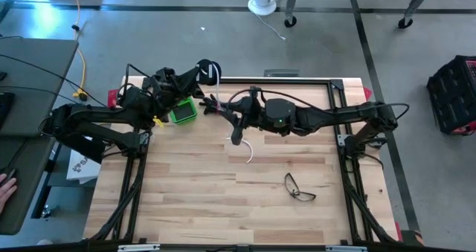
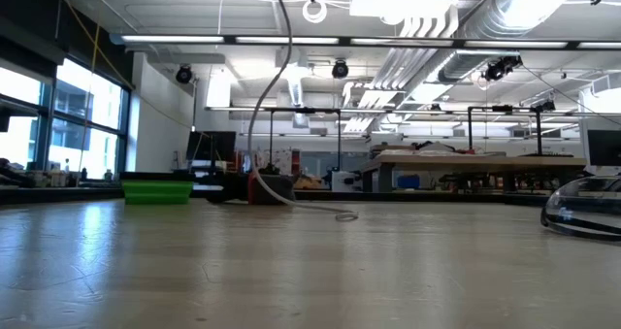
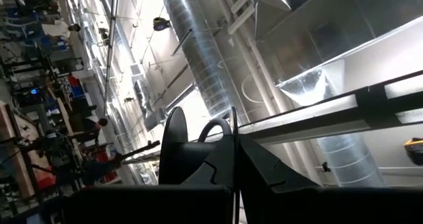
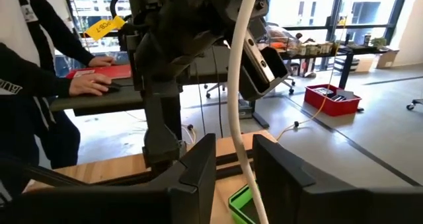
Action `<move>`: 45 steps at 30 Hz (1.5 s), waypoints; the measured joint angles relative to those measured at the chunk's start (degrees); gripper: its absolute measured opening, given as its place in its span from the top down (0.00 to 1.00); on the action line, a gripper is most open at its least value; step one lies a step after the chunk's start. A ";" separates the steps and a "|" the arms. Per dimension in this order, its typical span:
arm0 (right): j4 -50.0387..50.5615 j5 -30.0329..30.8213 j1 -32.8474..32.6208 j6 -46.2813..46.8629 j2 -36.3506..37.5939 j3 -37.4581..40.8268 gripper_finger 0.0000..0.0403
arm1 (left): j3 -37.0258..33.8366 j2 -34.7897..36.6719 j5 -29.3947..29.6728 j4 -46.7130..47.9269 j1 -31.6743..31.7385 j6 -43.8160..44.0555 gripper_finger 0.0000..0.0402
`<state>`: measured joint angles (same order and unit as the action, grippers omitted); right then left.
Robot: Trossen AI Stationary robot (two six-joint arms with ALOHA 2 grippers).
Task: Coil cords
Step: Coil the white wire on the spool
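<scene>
- High view. The left gripper [image 1: 202,75], at the table's far edge, is pressed together on the small round black reel [image 1: 209,71], whose white mark faces up. The right gripper [image 1: 236,137] hangs near the table's middle, and the thin white cord [image 1: 249,152] curls out below it onto the wood. A green box [image 1: 182,111] lies between the arms; a pair of glasses [image 1: 299,189] sits well apart.
- Low view. The cord [image 2: 291,199] drops from above and trails along the table to a loose end; it looks light and limp, so it should bend readily around the reel.
- Left wrist view. The reel [image 3: 198,154] stands edge-on, clamped between the closed fingers [image 3: 264,174]; a rigid disc, probably best held by its rim.
- Right wrist view. The cord [image 4: 236,105] runs between the two fingers [image 4: 198,164], which stand narrowly apart around it; whether they pinch it I cannot tell. A smooth cord may slip, so a hold close to the reel seems wisest.
</scene>
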<state>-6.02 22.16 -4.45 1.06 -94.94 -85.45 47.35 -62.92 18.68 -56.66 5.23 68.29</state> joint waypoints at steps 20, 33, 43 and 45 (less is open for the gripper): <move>-6.25 -6.11 -0.16 0.39 -0.63 0.00 0.99 | 1.99 -1.74 -0.72 0.73 -0.65 5.21 1.00; -13.27 -8.42 -0.75 -4.06 -1.25 -0.49 1.00 | 9.64 -0.66 -12.01 20.69 -4.05 10.65 1.00; -9.64 -12.36 0.00 -7.12 -4.04 -6.16 1.00 | 10.21 -1.60 -12.56 25.29 -6.84 16.69 1.00; -8.78 -12.23 0.27 -7.55 -4.09 -6.43 1.00 | 10.21 -1.60 -13.20 24.51 -7.49 17.02 1.00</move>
<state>-14.80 9.94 -4.18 -6.49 -99.02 -91.88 57.56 -64.51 5.48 -32.15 -2.25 85.31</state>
